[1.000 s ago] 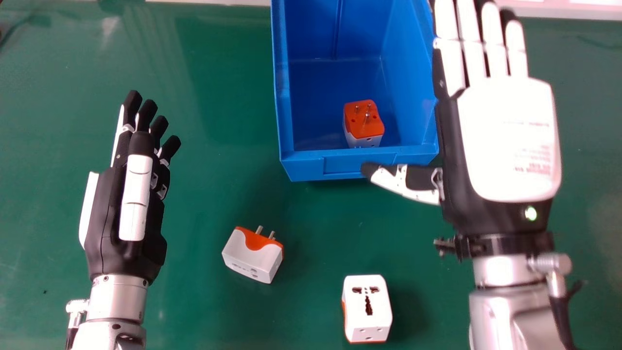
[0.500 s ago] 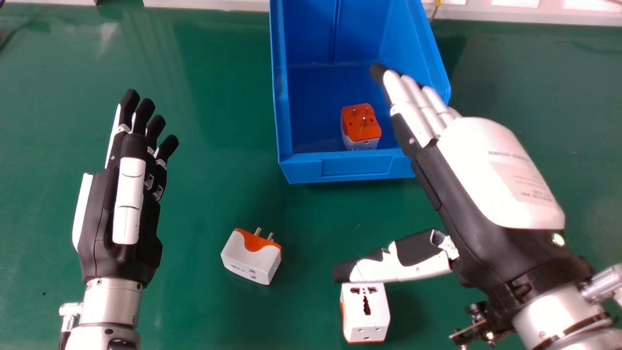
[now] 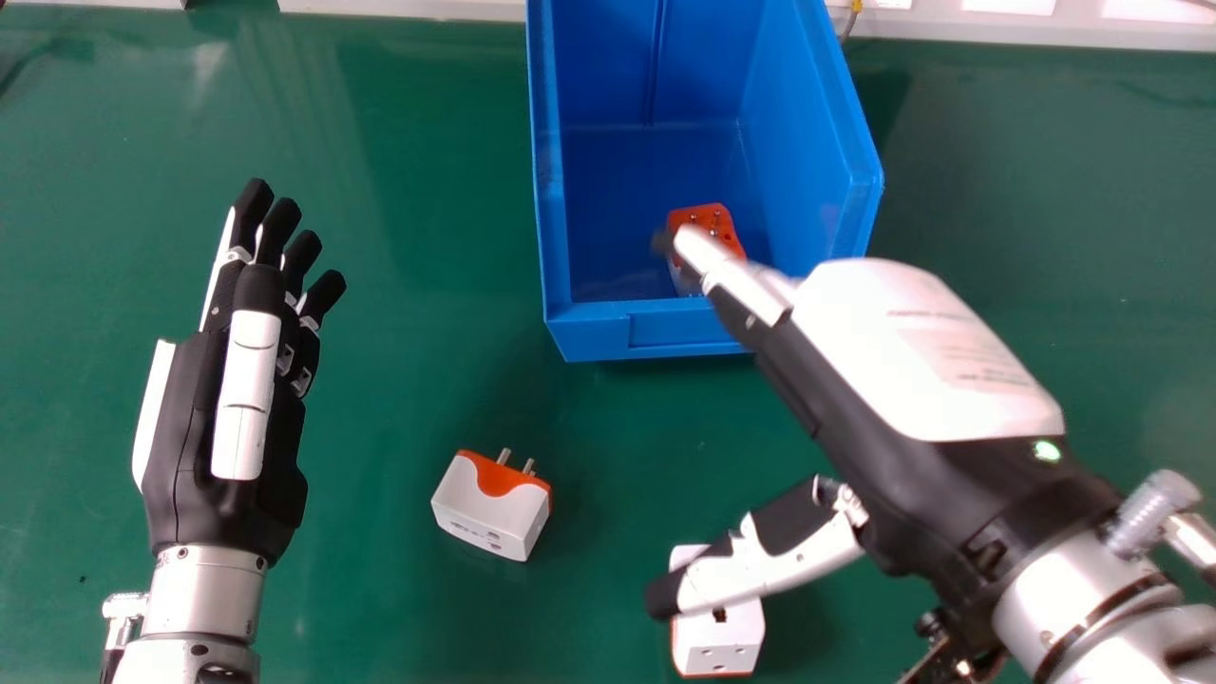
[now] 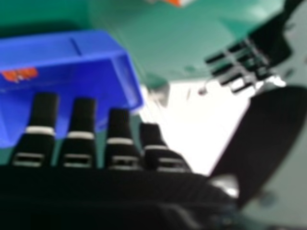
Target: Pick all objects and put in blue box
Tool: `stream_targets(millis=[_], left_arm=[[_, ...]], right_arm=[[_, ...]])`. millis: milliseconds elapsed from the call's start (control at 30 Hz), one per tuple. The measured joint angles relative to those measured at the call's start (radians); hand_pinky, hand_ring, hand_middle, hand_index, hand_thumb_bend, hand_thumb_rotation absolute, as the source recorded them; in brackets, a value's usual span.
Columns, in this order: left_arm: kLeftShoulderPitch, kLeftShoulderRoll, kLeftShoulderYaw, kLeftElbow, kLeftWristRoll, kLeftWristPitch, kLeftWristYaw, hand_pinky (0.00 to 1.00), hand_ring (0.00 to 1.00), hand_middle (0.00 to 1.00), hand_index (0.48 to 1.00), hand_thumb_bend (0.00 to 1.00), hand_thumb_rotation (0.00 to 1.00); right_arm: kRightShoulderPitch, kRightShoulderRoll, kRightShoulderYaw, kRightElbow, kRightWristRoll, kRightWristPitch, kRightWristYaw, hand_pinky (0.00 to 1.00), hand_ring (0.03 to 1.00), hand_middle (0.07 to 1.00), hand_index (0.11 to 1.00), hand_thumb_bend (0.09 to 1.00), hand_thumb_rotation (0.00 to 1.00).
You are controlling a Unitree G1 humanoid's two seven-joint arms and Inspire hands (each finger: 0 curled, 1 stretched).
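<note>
1. My right hand (image 3: 912,356) hangs palm-down between the blue box (image 3: 594,332) and the near adapter (image 3: 717,648), its fingers extended and holding nothing, its thumb (image 3: 793,568) spread across my line of sight to that near adapter
2. The near adapter sits on the green table (image 3: 399,380), partly covered by the thumb; whether the two touch, I cannot tell
3. A second adapter (image 3: 489,513) lies on the table between my two hands, prongs pointing toward the box, while a boxed adapter (image 3: 686,220) rests inside, orange face up; by my judgement, one is delivered and two remain
4. My left hand (image 3: 249,408) idles at the left of the head view, fingers loosely straight and nothing in them
5. The risk, as I read it: lowering the right hand here could bring the thumb down on the near adapter and tip or skid it, since the palm is not around it
6. Swinging back toward me too low, the extended fingers could snag the box's near edge and drag it, so I would lift clear first, then close around the adapter's sides
</note>
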Motion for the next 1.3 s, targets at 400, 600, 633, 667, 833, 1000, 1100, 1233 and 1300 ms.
stream_targets(millis=[400,600,633,667,833,1000,1100,1233,1300], left_arm=[[-0.001,0.006,0.006,-0.002,-0.003,0.014,-0.012,0.96,0.99,1.0,0.985,0.78,0.8],[-0.005,0.006,0.008,-0.002,-0.003,0.016,-0.011,0.96,0.99,1.0,0.985,0.78,0.8],[-0.006,0.006,0.008,-0.002,-0.003,0.017,-0.011,0.96,0.99,1.0,0.985,0.78,0.8],[-0.006,0.006,0.009,-0.002,-0.003,0.017,-0.011,0.96,0.99,1.0,0.985,0.78,0.8],[-0.014,0.006,0.01,-0.001,-0.003,0.017,-0.011,0.96,0.99,1.0,0.987,0.78,0.81],[-0.021,0.006,0.01,-0.001,0.001,0.018,-0.009,0.96,0.99,1.0,0.987,0.77,0.81],[-0.021,0.005,0.01,-0.001,0.001,0.018,-0.008,0.96,0.99,1.0,0.986,0.77,0.81],[-0.021,0.004,0.01,-0.002,0.002,0.02,0.003,0.96,0.99,0.99,0.985,0.77,0.82],[-0.021,0.003,0.01,-0.002,0.002,0.02,0.009,0.96,0.99,0.99,0.985,0.77,0.82]], right_arm=[[-0.112,0.007,-0.012,0.0,-0.147,-0.048,0.318,0.44,0.592,0.754,0.781,0.87,0.32],[-0.167,0.008,-0.018,0.0,-0.199,-0.063,0.456,0.42,0.57,0.754,0.777,0.872,0.32],[-0.17,0.008,-0.018,0.0,-0.208,-0.063,0.469,0.42,0.579,0.76,0.778,0.883,0.31],[-0.172,0.009,-0.019,0.0,-0.213,-0.064,0.483,0.42,0.579,0.76,0.778,0.883,0.31],[-0.172,0.008,-0.016,0.0,-0.219,-0.074,0.495,0.45,0.619,0.773,0.784,0.897,0.3],[-0.169,0.008,-0.014,0.0,-0.237,-0.08,0.495,0.48,0.662,0.79,0.794,0.911,0.29],[-0.153,0.007,0.002,0.0,-0.239,-0.087,0.492,0.51,0.706,0.813,0.814,0.925,0.28],[-0.091,-0.002,0.069,0.005,-0.327,-0.125,0.423,0.54,0.747,0.837,0.836,0.939,0.27],[-0.068,-0.007,0.104,0.02,-0.38,-0.142,0.381,0.54,0.747,0.837,0.836,0.939,0.27]])
